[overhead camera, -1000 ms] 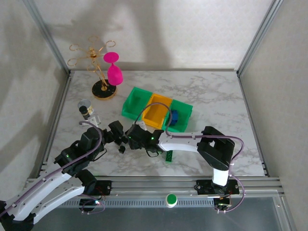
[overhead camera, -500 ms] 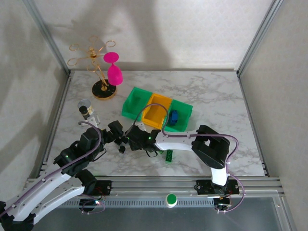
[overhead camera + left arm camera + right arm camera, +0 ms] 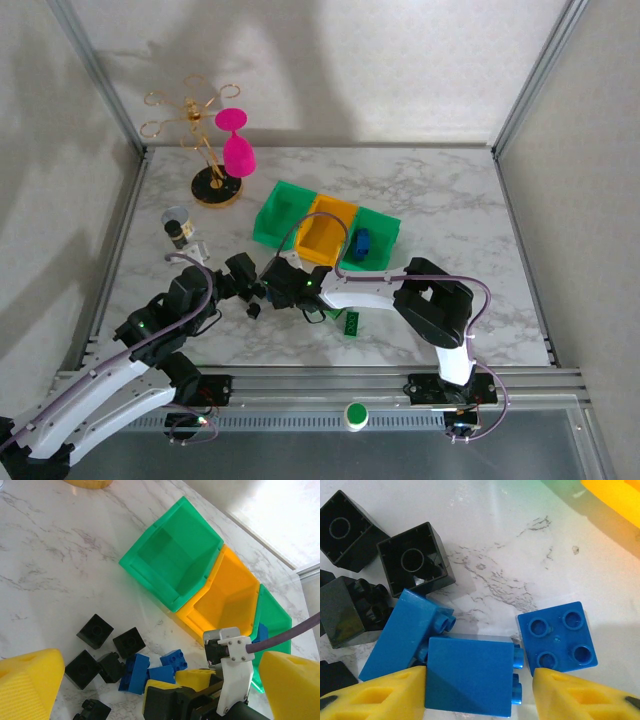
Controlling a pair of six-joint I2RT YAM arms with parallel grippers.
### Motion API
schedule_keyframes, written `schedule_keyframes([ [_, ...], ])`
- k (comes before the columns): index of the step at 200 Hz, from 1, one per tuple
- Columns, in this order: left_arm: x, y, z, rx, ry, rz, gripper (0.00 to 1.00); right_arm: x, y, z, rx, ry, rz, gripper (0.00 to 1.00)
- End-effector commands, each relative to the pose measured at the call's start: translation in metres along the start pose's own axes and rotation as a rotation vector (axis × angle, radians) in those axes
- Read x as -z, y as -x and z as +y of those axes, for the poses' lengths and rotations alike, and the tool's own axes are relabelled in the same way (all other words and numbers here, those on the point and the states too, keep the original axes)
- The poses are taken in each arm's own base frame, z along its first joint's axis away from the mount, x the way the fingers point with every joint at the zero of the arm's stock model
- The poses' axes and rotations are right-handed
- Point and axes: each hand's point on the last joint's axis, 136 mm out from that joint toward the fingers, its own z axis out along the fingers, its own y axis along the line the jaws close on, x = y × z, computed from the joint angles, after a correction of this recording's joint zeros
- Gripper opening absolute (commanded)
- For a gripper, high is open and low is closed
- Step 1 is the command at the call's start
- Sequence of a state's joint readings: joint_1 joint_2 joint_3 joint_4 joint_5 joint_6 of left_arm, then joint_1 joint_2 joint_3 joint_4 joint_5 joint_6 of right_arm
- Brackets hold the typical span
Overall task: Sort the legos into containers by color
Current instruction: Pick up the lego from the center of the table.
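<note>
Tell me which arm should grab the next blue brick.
Right. The right tool brackets a blue brick lying on its side, a finger at each flank. The left tool stands wide open, farther back, with the right tool already at that brick.

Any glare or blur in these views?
Left wrist: the corner beyond the table is blown out white. Right wrist: glare washes the table by the blurred yellow-orange bin; the blue bricks are sharp. Top external: soft shadows on the back wall.
</note>
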State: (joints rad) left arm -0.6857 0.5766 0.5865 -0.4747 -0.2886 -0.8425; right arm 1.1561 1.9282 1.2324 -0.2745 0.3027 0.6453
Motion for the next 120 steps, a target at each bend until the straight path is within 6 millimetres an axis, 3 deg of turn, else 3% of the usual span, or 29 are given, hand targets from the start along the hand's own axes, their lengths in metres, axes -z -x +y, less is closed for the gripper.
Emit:
schedule_keyframes([
  [1, -0.001, 0.001, 0.000, 0.015, 0.002, -0.006, 1.00, -0.006, -0.002, -0.009, 0.006, -0.037, 0.020, 0.56],
  [68, -0.001, 0.002, -0.002, 0.013, 0.001, -0.007, 1.00, 0.013, 0.004, -0.008, -0.012, -0.006, -0.003, 0.46],
  [120, 0.001, 0.004, -0.006, 0.018, -0.015, -0.008, 1.00, 0.049, 0.010, -0.014, -0.065, 0.043, -0.054, 0.46],
])
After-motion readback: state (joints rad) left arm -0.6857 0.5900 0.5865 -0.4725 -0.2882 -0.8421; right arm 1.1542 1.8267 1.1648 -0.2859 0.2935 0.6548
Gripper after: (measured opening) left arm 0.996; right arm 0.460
